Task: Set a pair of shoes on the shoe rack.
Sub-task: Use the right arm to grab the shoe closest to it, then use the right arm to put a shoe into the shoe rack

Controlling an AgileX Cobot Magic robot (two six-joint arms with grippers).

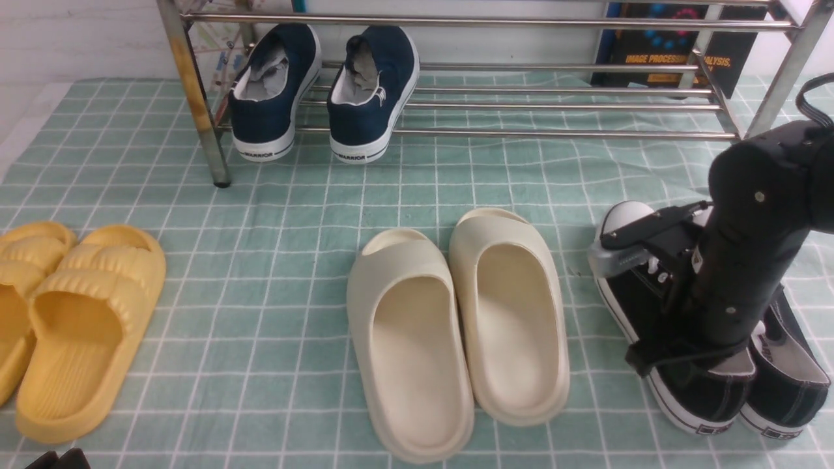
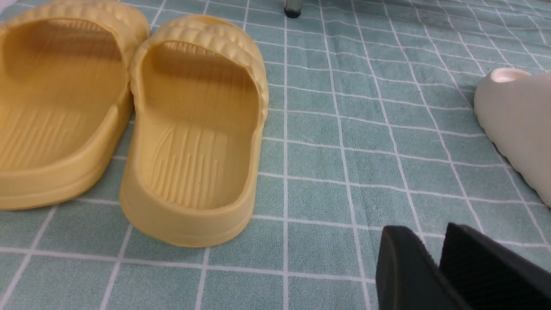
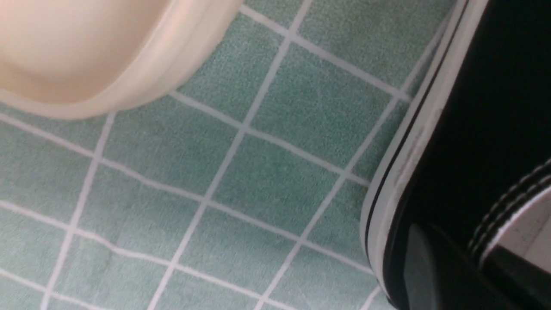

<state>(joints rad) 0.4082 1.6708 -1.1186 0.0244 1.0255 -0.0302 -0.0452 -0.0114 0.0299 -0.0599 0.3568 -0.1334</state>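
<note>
Cloth (image 1: 417,195): green check, carries everything; the rack stands along its far edge.
Rack (image 1: 521,133): chrome bars. Its low shelf is bare from the middle to the right end, which I judge the natural place for the pair.
Cream slides (image 1: 407,352): mid-cloth, side by side, toes toward the rack, just beside the sneakers, so a sideways swing could knock them.
Yellow slides (image 1: 78,326): at the left edge, toes toward the rack, not part of this job.
Sneakers (image 1: 697,391): the task's pair, on the cloth at the right edge toward the near corner, not yet on the rack. They touch along their length, toes toward the rack, but the grip at the heels takes only the left one.
Navy shoes (image 1: 273,91): on the low shelf at its left end, heels outward.
Right pincer (image 1: 717,348): down at the left sneaker's collar, clenched. The right wrist view shows one finger (image 3: 413,267) against the black canvas, so it looks to be nipping the thin wall, though the pads' contact is hidden.
Left pincer (image 2: 430,234): released and empty, low near the cloth's near-left corner beside the yellow slides, likely parked clear of the work.
</note>
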